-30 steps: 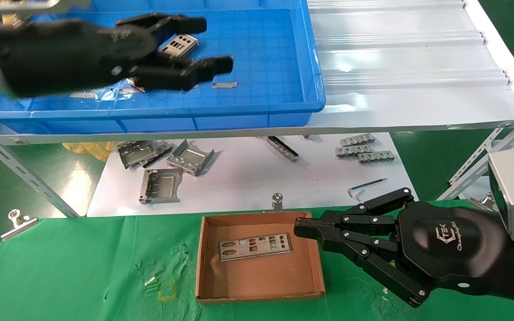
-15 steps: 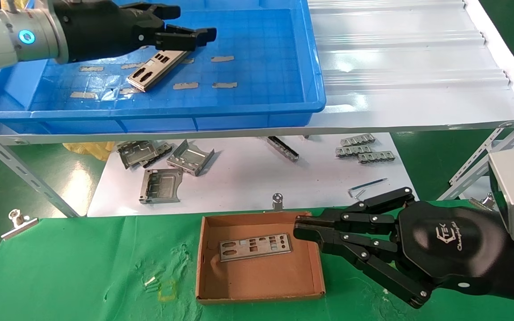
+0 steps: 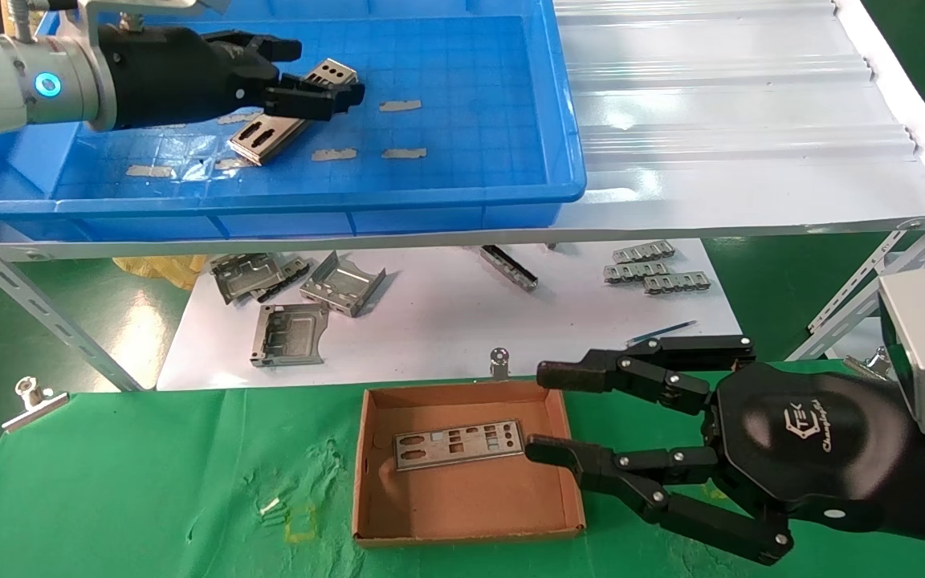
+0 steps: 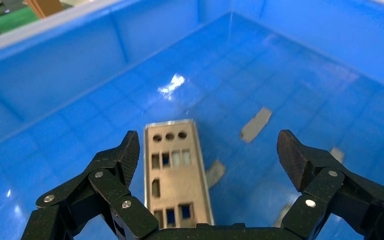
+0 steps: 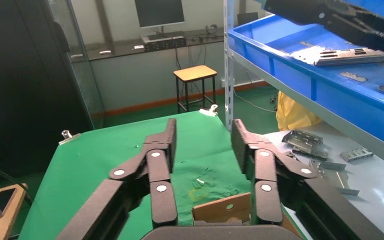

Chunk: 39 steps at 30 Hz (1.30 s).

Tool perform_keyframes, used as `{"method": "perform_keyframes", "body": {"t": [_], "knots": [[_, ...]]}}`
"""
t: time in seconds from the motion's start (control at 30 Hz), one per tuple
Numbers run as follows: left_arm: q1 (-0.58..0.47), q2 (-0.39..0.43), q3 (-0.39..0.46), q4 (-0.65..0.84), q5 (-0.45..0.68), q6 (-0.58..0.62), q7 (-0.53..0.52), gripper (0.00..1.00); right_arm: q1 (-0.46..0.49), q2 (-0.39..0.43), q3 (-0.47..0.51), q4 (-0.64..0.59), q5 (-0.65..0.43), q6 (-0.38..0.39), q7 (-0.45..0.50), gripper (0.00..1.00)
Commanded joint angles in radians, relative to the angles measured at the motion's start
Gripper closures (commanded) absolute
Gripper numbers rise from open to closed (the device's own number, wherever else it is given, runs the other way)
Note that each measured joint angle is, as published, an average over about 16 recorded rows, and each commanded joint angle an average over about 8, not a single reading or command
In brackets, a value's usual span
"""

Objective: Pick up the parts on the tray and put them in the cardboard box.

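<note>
My left gripper (image 3: 322, 76) hangs spread open over a metal plate (image 3: 274, 132) lying in the blue tray (image 3: 470, 172), upper left of the head view, not grasping it. My right gripper (image 3: 539, 409), lower right, is released beside the cardboard box (image 3: 462, 526), which holds another plate (image 3: 458, 443).

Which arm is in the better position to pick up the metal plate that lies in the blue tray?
The left. The left gripper is inside the tray, its jaws open on either side of the plate. The right gripper is open over the cardboard box, away from the tray.
</note>
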Motion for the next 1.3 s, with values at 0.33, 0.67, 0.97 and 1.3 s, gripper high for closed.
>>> {"method": "perform_keyframes", "body": {"t": [0.33, 0.67, 0.97, 1.3], "knots": [[-0.009, 0.002, 0.011, 0.037, 0.017, -0.045, 0.009, 0.79, 0.0, 0.0, 0.0, 0.0, 0.0, 0.0, 0.0, 0.0], [-0.009, 0.003, 0.006, 0.054, 0.01, -0.052, -0.008, 1.0, 0.0, 0.0, 0.0, 0.0, 0.0, 0.0, 0.0, 0.0], [-0.014, -0.004, 0.018, 0.059, 0.027, -0.008, -0.023, 1.0, 0.0, 0.0, 0.0, 0.0, 0.0, 0.0, 0.0, 0.0], [-0.014, -0.012, 0.021, 0.055, 0.032, -0.008, -0.018, 1.0, 0.0, 0.0, 0.0, 0.0, 0.0, 0.0, 0.0, 0.0]]}}
